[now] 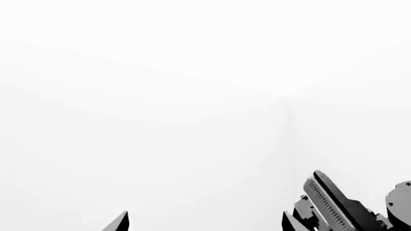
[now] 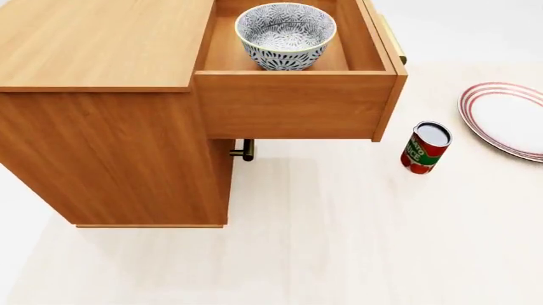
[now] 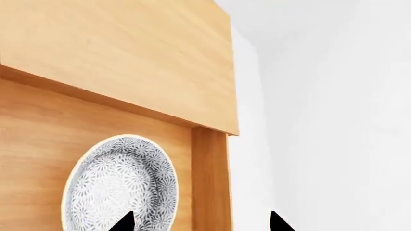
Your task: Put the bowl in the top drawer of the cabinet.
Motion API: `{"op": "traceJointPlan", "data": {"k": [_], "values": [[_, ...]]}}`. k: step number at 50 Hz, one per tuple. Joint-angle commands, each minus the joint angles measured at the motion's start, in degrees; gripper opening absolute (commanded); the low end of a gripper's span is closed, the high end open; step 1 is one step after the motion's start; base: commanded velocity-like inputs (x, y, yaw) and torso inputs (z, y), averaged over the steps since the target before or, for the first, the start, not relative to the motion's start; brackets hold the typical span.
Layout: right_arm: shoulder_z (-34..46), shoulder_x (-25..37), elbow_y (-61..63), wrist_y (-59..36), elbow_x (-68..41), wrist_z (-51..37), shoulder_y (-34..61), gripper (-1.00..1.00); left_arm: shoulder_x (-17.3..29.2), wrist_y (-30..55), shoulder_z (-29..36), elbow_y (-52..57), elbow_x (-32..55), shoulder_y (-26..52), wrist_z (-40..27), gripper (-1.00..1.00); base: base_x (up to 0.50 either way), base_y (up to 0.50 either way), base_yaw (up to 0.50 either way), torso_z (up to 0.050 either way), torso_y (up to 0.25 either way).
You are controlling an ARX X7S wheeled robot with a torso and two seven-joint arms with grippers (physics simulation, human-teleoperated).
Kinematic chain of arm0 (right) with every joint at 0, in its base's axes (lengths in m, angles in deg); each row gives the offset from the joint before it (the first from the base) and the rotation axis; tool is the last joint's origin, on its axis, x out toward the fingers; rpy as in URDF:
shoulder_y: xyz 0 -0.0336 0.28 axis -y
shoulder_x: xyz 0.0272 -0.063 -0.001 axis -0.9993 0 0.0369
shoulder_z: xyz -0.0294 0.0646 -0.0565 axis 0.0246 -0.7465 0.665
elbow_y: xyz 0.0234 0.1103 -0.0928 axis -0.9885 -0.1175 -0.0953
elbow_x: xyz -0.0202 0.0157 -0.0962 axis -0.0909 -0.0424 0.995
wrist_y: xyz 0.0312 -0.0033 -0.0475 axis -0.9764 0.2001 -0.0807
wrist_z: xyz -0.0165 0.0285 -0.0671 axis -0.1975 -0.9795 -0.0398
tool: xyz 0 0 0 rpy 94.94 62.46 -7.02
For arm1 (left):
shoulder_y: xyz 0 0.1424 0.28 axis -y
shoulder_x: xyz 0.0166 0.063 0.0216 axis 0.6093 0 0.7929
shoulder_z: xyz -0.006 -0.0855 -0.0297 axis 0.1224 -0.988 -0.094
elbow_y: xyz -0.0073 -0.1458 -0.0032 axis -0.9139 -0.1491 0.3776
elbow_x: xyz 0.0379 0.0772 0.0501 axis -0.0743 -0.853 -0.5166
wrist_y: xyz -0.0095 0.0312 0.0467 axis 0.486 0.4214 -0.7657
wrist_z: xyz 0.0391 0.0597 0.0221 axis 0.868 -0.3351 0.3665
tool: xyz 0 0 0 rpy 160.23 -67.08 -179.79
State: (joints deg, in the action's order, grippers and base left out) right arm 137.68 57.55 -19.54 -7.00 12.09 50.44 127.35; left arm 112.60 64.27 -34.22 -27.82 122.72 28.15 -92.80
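We see the bowl (image 2: 285,35) standing upright inside the pulled-out top drawer (image 2: 293,105), already delivered. Our right end effector (image 3: 200,222) is released above it; the left end effector (image 1: 205,222) is released too.

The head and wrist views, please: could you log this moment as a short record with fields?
bowl: upright inside the top drawer, speckled bowl resting on its floor
top drawer: pulled out of the cabinet
lower drawer handle: brass end showing under the open drawer
can: red can standing on the table
plate: red-rimmed plate beside the can
right gripper: open, empty, above the bowl
left gripper: open, empty
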Motion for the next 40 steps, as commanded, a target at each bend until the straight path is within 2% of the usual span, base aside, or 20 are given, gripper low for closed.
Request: {"op": "traceJointPlan", "data": {"k": [1,9,15,21,27,29,33,35,40], "values": [[-9.78,18.05,43.36,-23.84,-2.49,-10.94,-9.04,1.0,0.08,-1.08,-0.2,0.13,-1.82,-1.1,1.4,1.0,0.0,0.0,0.0,0.0,0.0],[-18.52,26.9,66.66,-39.11,-7.41,-20.15,-15.92,1.0,-0.27,-1.24,0.72,-0.19,-1.56,-0.46,1.04,1.0,0.0,0.0,0.0,0.0,0.0],[-29.61,31.04,83.18,-51.07,-13.57,-28.27,-22.08,1.0,-0.56,-1.66,1.34,-0.23,-2.72,-0.74,1.77,1.0,0.0,0.0,0.0,0.0,0.0],[-45.62,33.73,99.75,-65.92,-20.51,-36.05,-28.73,1.0,-0.69,-1.88,1.9,-0.24,-3.19,-0.69,1.86,1.0,0.0,0.0,0.0,0.0,0.0],[-62.53,33.53,112.89,-82.16,-26.21,-38.78,-31.1,1.0,-0.75,-2.1,2.41,-0.29,-3.69,-0.64,1.97,1.0,0.0,0.0,0.0,0.0,0.0],[-68.71,35.63,114.77,-84.09,-34.13,-44.08,-32.8,1.0,-0.93,-2.31,2.48,-0.23,-3.91,-0.86,2.05,1.0,0.0,0.0,0.0,0.0,0.0],[-82.44,42.02,111.58,-83.93,-68.06,-72.07,-34.24,1.0,-1.01,-2.6,2.23,0.01,-3.61,-1.12,1.63,1.0,0.0,0.0,0.0,0.0,0.0],[-86.53,43.65,111.36,-82.85,-81.86,-81.39,-37.0,1.0,-0.89,-2.76,2.01,0.23,-3.7,-1.49,1.6,1.0,0.0,0.0,0.0,0.0,0.0],[-94.95,44.17,113.04,-78.94,-91.22,-89.93,-44.43,1.0,-0.64,-2.95,1.29,0.72,-2.35,-1.49,0.21,1.0,0.0,0.0,0.0,0.0,0.0]]}}
